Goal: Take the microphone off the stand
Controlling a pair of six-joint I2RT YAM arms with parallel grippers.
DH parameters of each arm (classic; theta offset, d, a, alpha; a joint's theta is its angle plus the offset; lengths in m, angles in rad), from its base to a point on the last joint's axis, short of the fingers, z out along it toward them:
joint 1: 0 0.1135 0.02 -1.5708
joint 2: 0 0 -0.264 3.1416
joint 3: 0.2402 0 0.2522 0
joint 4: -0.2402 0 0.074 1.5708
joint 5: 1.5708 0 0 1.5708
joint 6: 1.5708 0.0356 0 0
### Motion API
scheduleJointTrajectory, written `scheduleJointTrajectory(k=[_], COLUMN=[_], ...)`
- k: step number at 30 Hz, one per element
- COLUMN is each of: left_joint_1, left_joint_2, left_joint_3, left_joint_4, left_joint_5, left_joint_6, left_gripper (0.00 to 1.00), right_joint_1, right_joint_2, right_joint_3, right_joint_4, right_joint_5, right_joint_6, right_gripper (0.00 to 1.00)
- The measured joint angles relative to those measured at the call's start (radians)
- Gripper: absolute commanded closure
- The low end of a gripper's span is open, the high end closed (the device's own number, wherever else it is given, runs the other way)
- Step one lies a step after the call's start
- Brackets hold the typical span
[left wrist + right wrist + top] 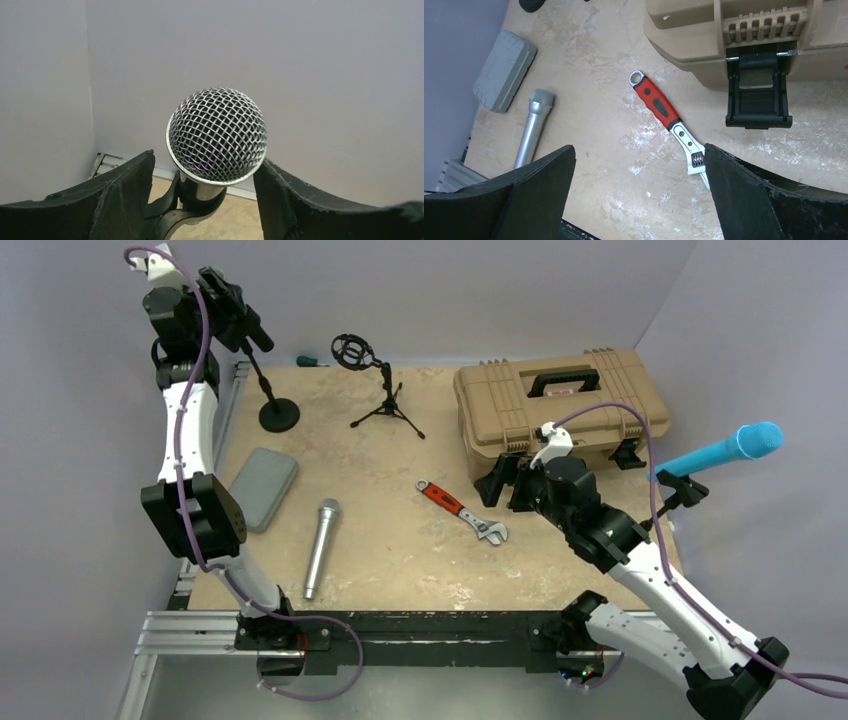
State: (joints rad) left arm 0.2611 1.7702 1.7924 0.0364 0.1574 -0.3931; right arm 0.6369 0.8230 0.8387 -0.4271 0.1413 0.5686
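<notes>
A microphone with a silver mesh head [217, 134] sits in the black clip [172, 212] of a round-based stand [279, 415] at the far left. Its dark body [257, 337] shows in the top view. My left gripper [235, 312] is raised to the clip, and in the left wrist view it [202, 165] is open with one finger on each side of the head. The right finger [280, 195] is at the head's rim; the left finger stands apart. My right gripper [505, 483] is open and empty above the table [639, 155].
A silver microphone [322, 545] and a grey case [262, 487] lie front left. A red-handled wrench [462, 511] lies mid-table. A tan toolbox [560, 405] stands back right, a tripod stand [385, 400] at the back, and a blue microphone [722, 452] on a stand at the right edge.
</notes>
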Motion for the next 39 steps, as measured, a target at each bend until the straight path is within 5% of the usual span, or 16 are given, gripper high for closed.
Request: scheduleJointTrajectory(k=[16,26,39], left_joint_1=[-0.001,-0.043,-0.254], left_joint_2=[0.036,-0.136,-0.433], left_joint_3=[0.006,-0.085,-0.246], left_joint_4=[-0.003,-0.122,-0.232], left_joint_5=[0.075,0.085,0.060], left_joint_6=[0.065,0.043,0.004], left_gripper=[1.00,1.00,1.00], right_joint_1=[0.000,0.000,0.000], right_joint_2=[0.040,0.044,0.019], right_joint_3=[0.004,0.012,0.016], right_joint_4=[-0.008,-0.006,0.002], right_joint_5=[-0.002,-0.006,-0.029], right_joint_6=[-0.001,-0.017,-0.027], right_gripper=[0.01,0.01,0.01])
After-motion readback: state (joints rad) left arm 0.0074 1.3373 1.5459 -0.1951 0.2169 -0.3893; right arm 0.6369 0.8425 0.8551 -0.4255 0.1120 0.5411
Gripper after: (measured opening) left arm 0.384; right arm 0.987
